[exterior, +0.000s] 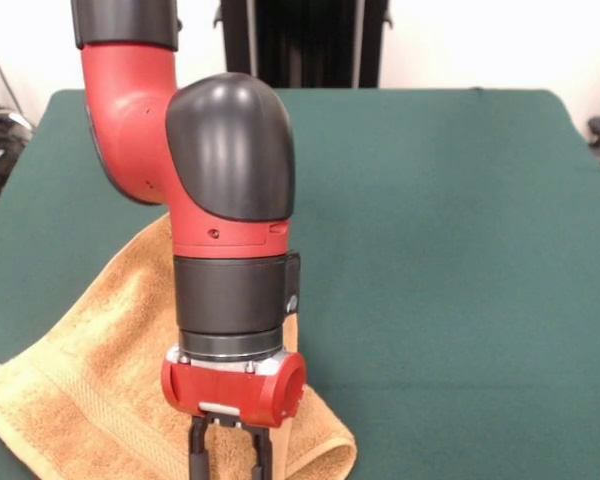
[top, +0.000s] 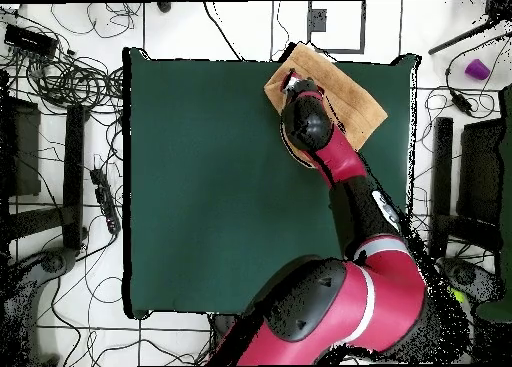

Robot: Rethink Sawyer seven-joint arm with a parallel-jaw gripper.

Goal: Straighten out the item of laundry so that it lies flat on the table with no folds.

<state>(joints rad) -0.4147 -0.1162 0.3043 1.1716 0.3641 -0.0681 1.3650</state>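
The item of laundry (exterior: 90, 360), a golden-orange towel, lies askew at the table's near left corner in the front view, with a band stripe along its near end. Its right side is rolled into a thick fold by the table's front edge. The green table (exterior: 460, 250) stretches bare to the right and behind it. My gripper (exterior: 230, 465) hangs at a slant over the towel's right part, cut off by the picture's lower edge. In the overhead view the towel (top: 350, 98) sits at the top right corner of the table (top: 200, 183), partly under my arm, and one corner pokes past the edge.
Cables (top: 70, 78) lie on the floor left of the table in the overhead view. Black stands (top: 440, 173) flank the right side, and a small purple object (top: 477, 69) sits on the floor beyond the table's top right corner.
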